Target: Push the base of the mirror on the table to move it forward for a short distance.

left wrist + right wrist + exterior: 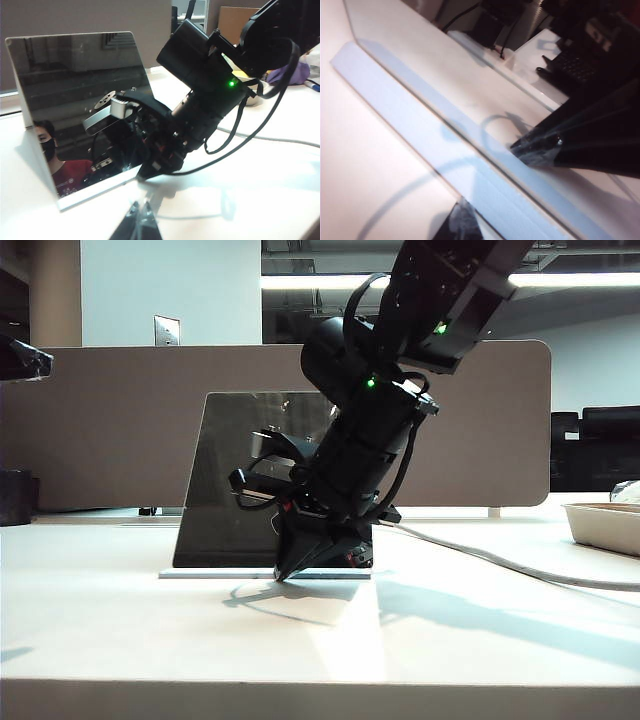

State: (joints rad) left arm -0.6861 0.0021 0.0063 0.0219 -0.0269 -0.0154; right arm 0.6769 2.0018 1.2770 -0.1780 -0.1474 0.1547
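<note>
Flat white mirror base (pixel 215 574), right hand (pixel 284 575) fingertips together, left hand (pixel 136 220).

White table (pixel 150 630) bearing mirror base (pixel 215 573), cable (pixel 500 562), perhaps tray (pixel 605 525)

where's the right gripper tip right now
In the exterior view the right gripper is low at table-centre, its tip at the front edge of the base of the mirror, right of that slab's middle.
</note>
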